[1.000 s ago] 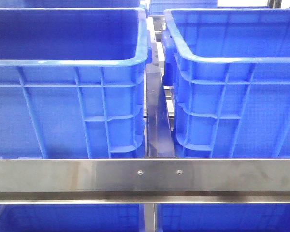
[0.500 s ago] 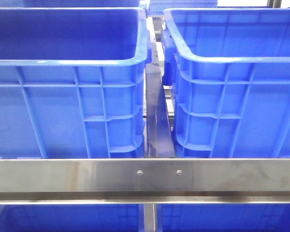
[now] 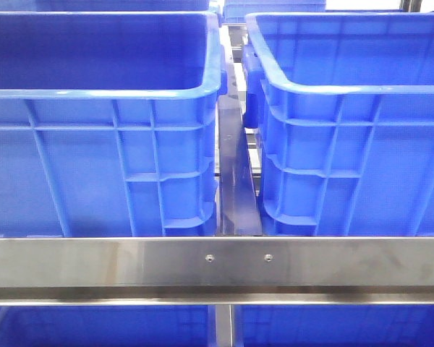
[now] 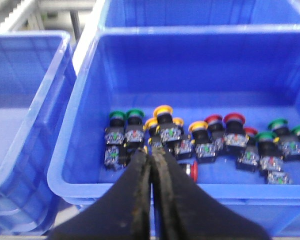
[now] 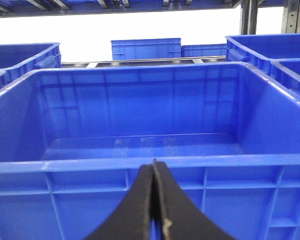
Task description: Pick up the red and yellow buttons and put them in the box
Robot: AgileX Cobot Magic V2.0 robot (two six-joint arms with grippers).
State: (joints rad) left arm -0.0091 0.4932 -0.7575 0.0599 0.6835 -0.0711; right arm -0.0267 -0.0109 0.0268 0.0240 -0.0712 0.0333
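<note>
Left gripper point(image 4: 151, 155), jaws closed on nothing, hangs above a blue crate point(image 4: 75, 120) holding red-capped point(image 4: 234, 119), yellow-capped point(image 4: 163, 110) and green-capped push buttons, while right gripper point(image 5: 153, 172), likewise closed and unladen, faces an empty blue box point(image 5: 140, 165).

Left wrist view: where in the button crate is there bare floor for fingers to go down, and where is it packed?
In the crate, free floor runs behind the buttons, up to the far wall, and in the corner past the green ones. The buttons crowd a band along the near wall. The left gripper is shut over that wall. The right-wrist crate shows bare floor.
</note>
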